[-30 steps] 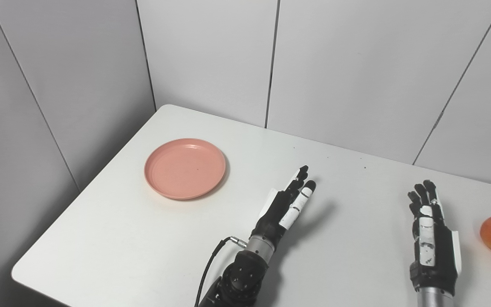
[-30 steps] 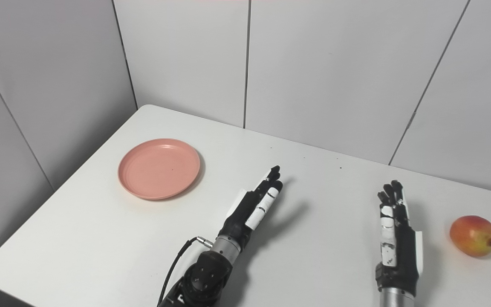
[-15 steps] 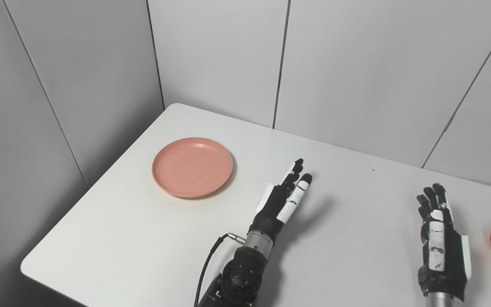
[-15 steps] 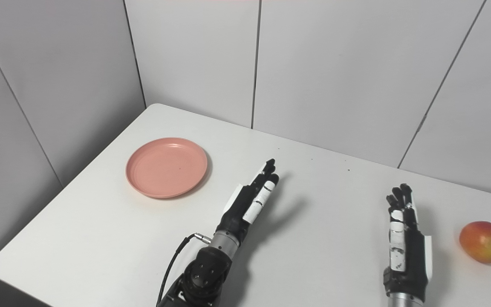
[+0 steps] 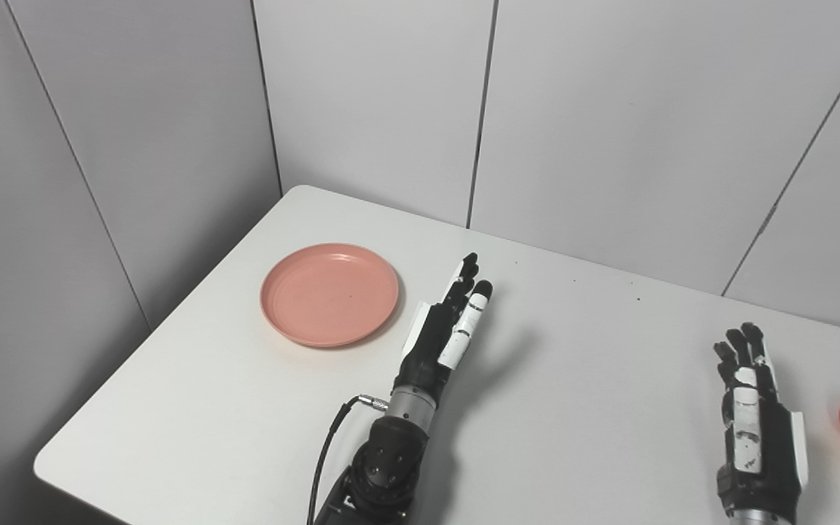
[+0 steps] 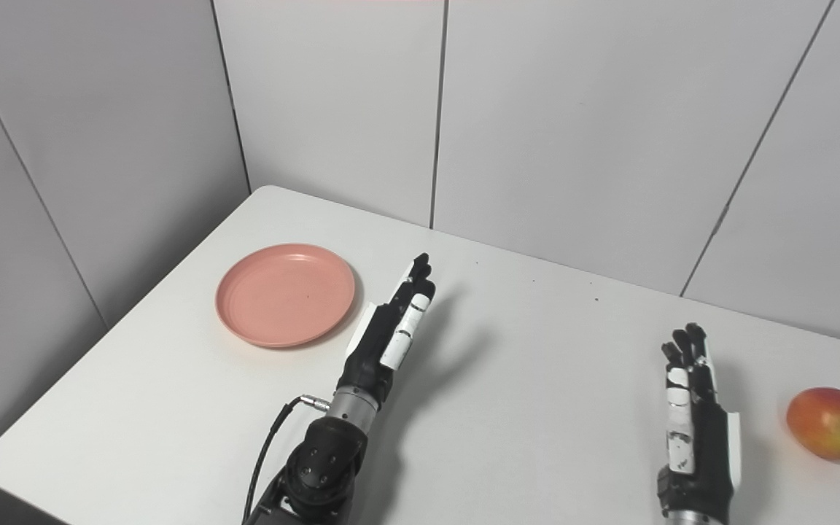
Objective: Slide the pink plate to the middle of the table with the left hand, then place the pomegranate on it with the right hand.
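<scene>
The pink plate (image 5: pixel 329 294) lies flat on the white table (image 5: pixel 573 379) at its left side, with nothing on it. My left hand (image 5: pixel 449 324) is open, its fingers stretched out straight, above the table just right of the plate and apart from it. The pomegranate (image 6: pixel 828 433), red and yellow, lies on the table at the far right. My right hand (image 6: pixel 691 408) is open with fingers straight, to the left of the pomegranate and not touching it.
Grey wall panels (image 5: pixel 609 109) stand behind the table and along its left side. The table's left edge (image 5: pixel 157 343) runs close to the plate. A black cable (image 5: pixel 329 445) hangs beside my left forearm.
My left hand has moved left and forward toward the plate, still open. My right hand has stayed near the pomegranate. The camera has shifted a little.
</scene>
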